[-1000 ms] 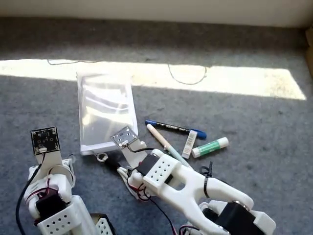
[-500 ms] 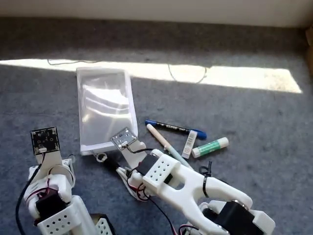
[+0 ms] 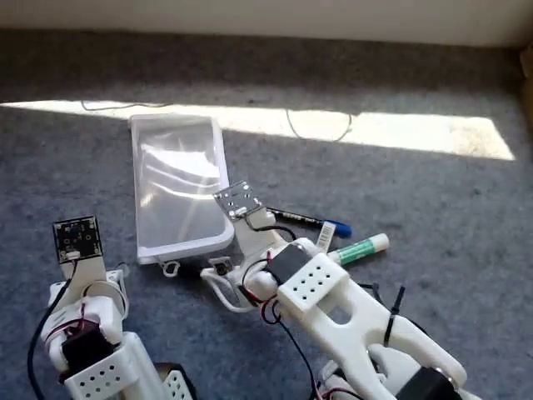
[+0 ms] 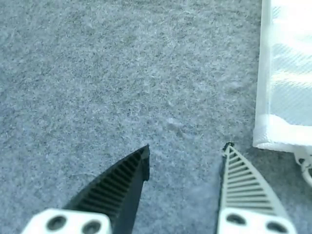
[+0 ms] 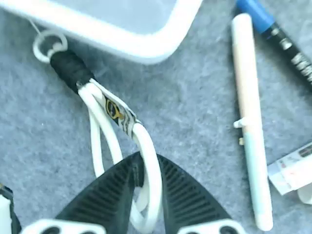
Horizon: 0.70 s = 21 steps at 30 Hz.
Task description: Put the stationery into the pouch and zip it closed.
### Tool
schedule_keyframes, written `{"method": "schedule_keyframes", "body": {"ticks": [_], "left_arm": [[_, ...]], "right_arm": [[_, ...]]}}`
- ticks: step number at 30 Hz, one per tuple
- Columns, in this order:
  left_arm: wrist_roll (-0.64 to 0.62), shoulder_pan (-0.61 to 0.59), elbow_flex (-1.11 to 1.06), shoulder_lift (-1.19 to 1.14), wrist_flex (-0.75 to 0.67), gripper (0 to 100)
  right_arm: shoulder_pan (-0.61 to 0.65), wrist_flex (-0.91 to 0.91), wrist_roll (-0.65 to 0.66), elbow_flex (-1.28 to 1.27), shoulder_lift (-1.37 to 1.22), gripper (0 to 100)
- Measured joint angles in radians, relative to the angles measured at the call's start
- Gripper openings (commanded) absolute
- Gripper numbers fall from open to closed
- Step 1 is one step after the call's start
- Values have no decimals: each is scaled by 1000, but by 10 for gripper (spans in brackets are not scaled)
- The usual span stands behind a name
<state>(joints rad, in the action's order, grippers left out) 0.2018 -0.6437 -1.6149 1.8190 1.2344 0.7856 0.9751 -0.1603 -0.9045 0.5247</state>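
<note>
The clear pouch (image 3: 179, 187) with a white border lies flat on the grey carpet. A white wrist strap (image 5: 114, 114) hangs from the pouch's zipper end, and my right gripper (image 5: 145, 168) is shut on the strap's loop (image 3: 218, 292). Close by lie a cream and teal pen (image 5: 251, 122), a blue and black pen (image 3: 304, 220), a green glue stick (image 3: 360, 247) and a small white labelled stick (image 5: 291, 170). My left gripper (image 4: 185, 161) hovers open over bare carpet beside the pouch's corner (image 4: 280, 131), holding nothing.
A bright strip of sunlight (image 3: 400, 133) crosses the carpet behind the pouch, with a thin cable (image 3: 321, 133) lying in it. The left arm (image 3: 83, 283) stands at the near left corner. Open carpet lies to the far right.
My right arm has moved away from me, now covering the cream pen in the high view. The strap loop now shows beside its wrist. The left arm kept still.
</note>
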Motion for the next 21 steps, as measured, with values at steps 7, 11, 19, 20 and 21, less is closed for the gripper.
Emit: {"method": "schedule_keyframes", "body": {"ticks": [7, 11, 19, 20, 21], "left_arm": [[0, 0, 0, 0, 0, 235], [0, 0, 0, 0, 0, 235], [0, 0, 0, 0, 0, 235], [0, 0, 0, 0, 0, 235], [0, 0, 0, 0, 0, 235]], "right_arm": [[-95, 25, 0, 0, 124, 5], [-143, 80, 0, 0, 144, 5], [-255, 178, 173, 0, 232, 5], [-259, 181, 203, 0, 247, 5], [-261, 187, 222, 0, 264, 5]]}}
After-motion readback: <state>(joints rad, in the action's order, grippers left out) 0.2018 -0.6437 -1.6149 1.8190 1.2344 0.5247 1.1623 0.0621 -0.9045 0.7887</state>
